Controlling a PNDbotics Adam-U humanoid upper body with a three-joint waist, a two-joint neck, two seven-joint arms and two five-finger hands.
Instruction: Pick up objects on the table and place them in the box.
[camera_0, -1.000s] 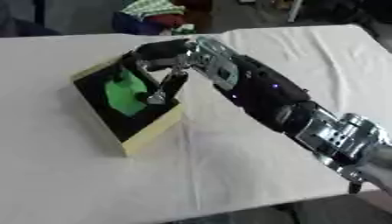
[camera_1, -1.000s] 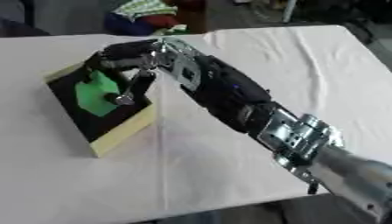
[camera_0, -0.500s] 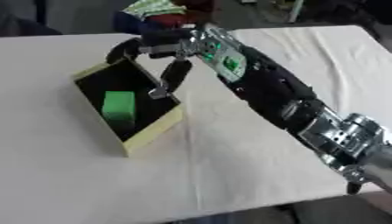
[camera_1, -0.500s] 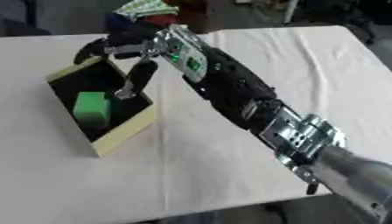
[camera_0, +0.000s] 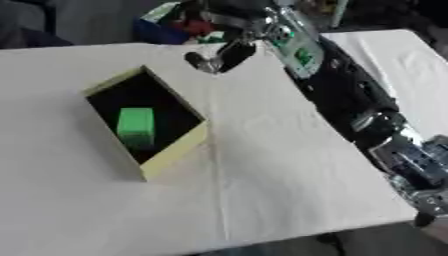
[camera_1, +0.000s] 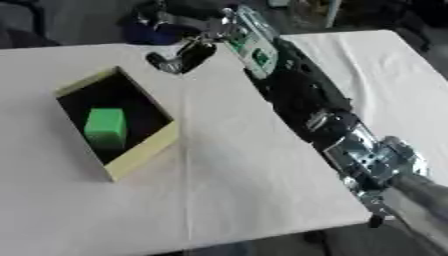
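Spanning both views, white tabletop (camera_0: 289, 175). Stretching diagonally from lower right toward the far edge, right arm (camera_0: 350, 95), with right robot hand (camera_0: 229, 50) hanging above the cloth beyond the box, holding nothing; fingers blurred, open or curled impossible to tell. Sitting left of centre, yellow-walled box (camera_0: 173, 154), dark inside. Lying within it, green block (camera_0: 136, 126).
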